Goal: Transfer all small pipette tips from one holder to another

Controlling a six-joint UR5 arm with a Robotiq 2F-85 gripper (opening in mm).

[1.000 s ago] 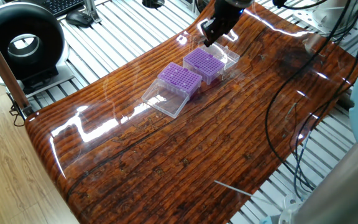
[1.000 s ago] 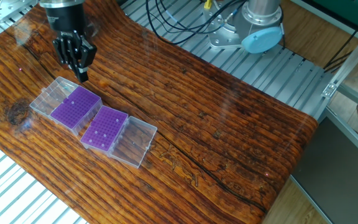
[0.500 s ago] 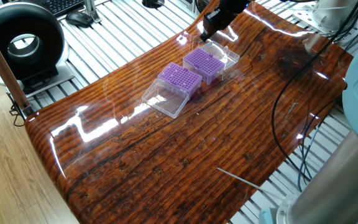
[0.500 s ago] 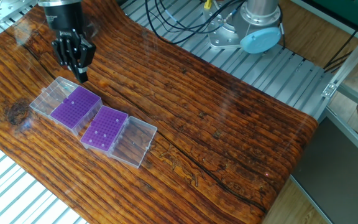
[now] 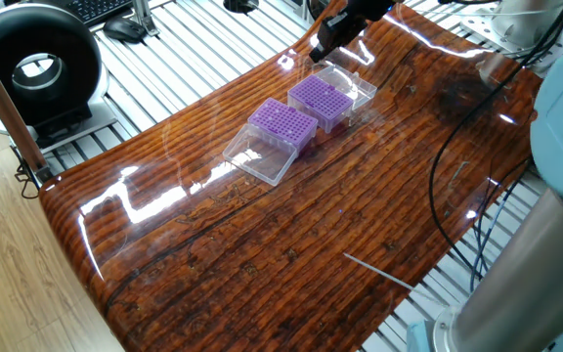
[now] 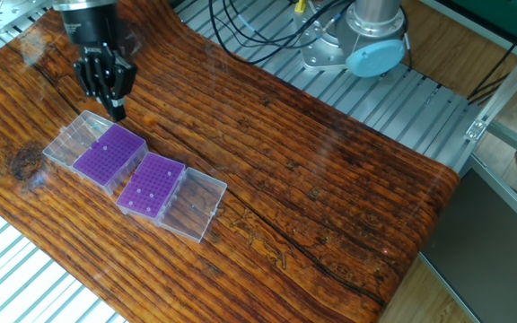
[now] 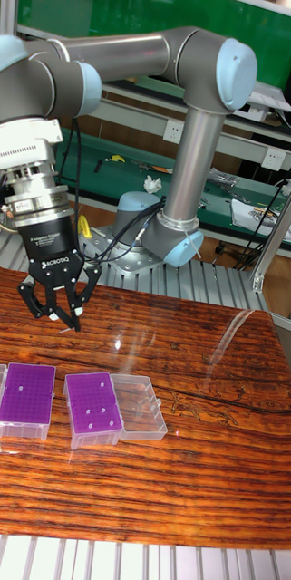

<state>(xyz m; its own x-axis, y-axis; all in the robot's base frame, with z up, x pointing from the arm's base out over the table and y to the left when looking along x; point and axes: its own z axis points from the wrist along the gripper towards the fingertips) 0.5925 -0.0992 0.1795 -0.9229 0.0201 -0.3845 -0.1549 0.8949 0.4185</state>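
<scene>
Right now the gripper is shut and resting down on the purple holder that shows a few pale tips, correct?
Not resting on it. The tall fixed view shows the gripper shut but hanging in the air, above the wooden table behind the other purple holder, clear of the purple holder with a few pale tips.

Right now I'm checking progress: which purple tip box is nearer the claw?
The purple box beside the table's end, below the claw; the other purple box lies farther along.
</scene>
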